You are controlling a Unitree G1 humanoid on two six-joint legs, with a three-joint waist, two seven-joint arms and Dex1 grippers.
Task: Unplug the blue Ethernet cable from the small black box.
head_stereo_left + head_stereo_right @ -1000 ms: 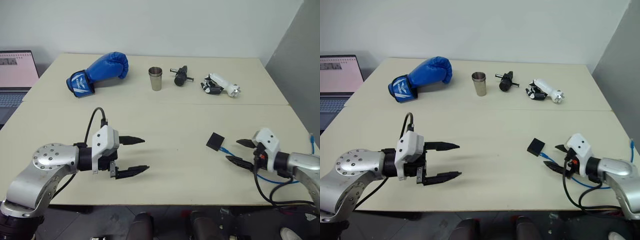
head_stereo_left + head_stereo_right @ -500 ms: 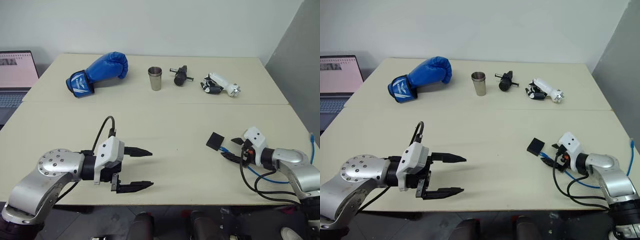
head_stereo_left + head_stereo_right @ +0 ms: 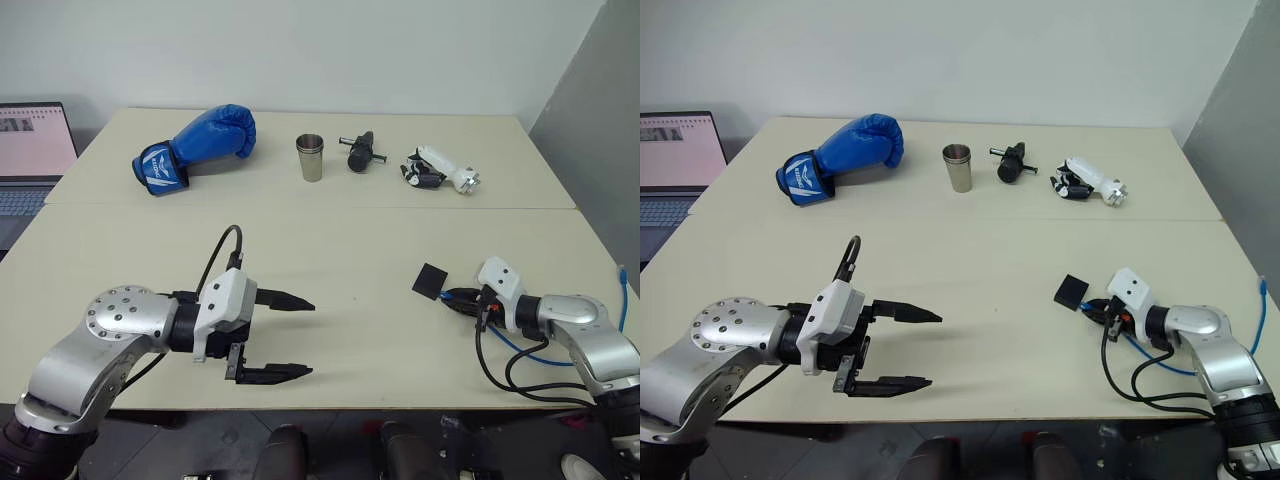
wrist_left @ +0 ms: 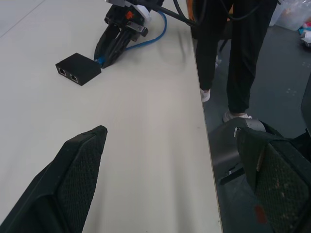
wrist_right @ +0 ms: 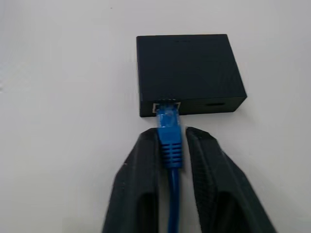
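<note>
The small black box (image 5: 187, 73) lies flat on the table's right half (image 3: 431, 281). The blue Ethernet cable (image 5: 169, 127) is plugged into a port on the side of the box that faces my right gripper. My right gripper (image 5: 171, 137) is shut on the cable's blue plug boot, a finger pressed on each side, just short of the box. From there the cable loops back along the right arm (image 3: 1160, 365). My left gripper (image 3: 310, 339) hovers open and empty over the table's left front, pointing toward the box, which also appears in the left wrist view (image 4: 77, 69).
Along the far side stand a blue boxing glove (image 3: 200, 143), a metal cup (image 3: 311, 157), a black cylindrical tool (image 3: 360, 152) and a white and black device (image 3: 438, 170). A laptop (image 3: 30, 140) sits at the far left. A person's legs (image 4: 233, 53) stand beside the table edge.
My right gripper moved up to the box and closed its fingers on the cable's plug. My left gripper drifted slightly toward the middle and stayed open.
</note>
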